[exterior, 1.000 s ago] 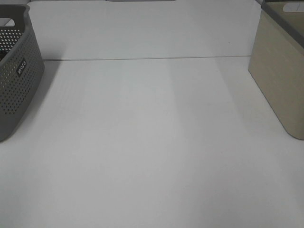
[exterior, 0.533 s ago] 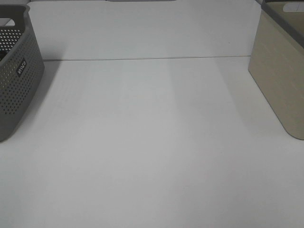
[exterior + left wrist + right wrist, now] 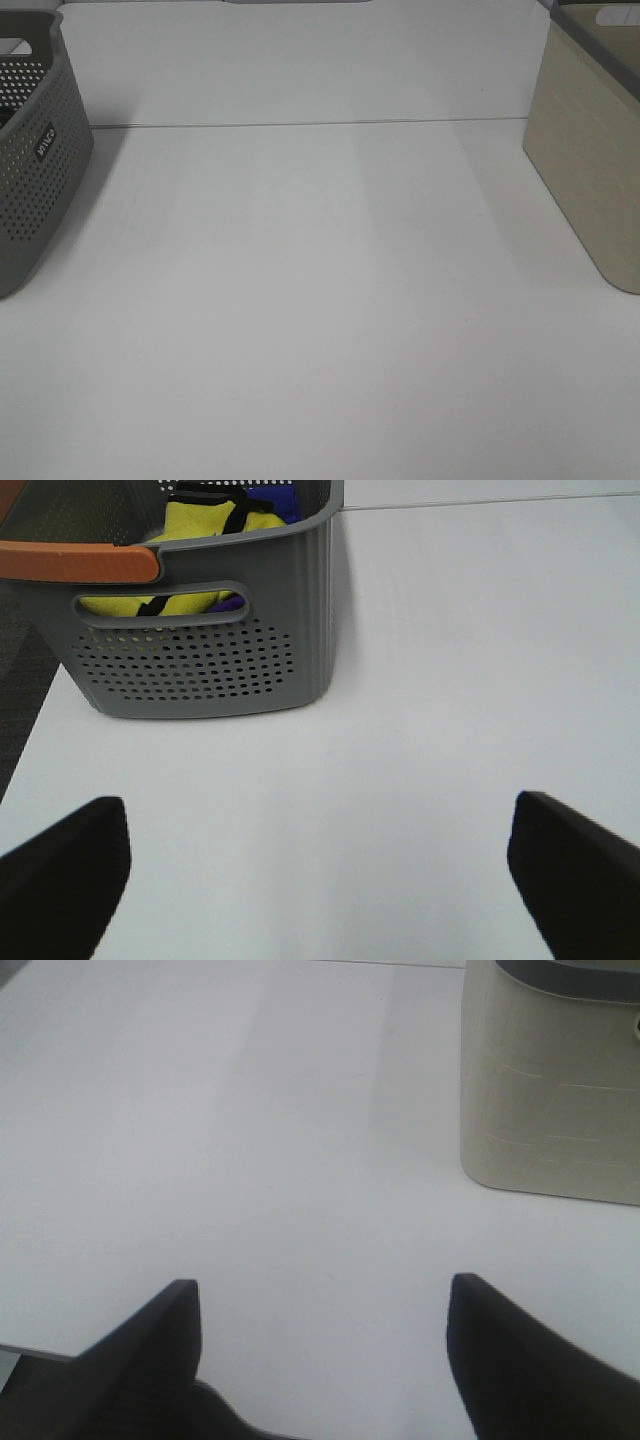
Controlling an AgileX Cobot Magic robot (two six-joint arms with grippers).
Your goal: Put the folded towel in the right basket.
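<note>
Standing at opposite edges of the white table [image 3: 320, 300] are two baskets: a grey perforated basket [image 3: 35, 160] on the left of the high view and a beige basket [image 3: 590, 170] with a grey rim on the right. Between them the table shows only a thin seam line running across it farther back.

No arm or gripper appears in the high view. The left wrist view shows the left gripper [image 3: 320, 870] held over the table with its jaws spread wide and nothing between them; its dark fingers [image 3: 60, 870] sit at the two lower corners of that picture. The grey basket [image 3: 200, 640] lies ahead of it, well apart from the fingers. Inside the basket are yellow cloth [image 3: 215, 520] and a bit of blue-purple cloth [image 3: 285, 500], seen over the rim and through the handle slot. An orange-brown bar [image 3: 75, 562] crosses the basket's near corner.

The right wrist view shows the right gripper [image 3: 320, 1350] also spread wide and holding nothing, over bare table. The beige basket [image 3: 550, 1090] stands ahead of it and to one side, not touching it.

A folded towel as such cannot be made out in any view; whether the cloth in the grey basket is it, I cannot tell.
</note>
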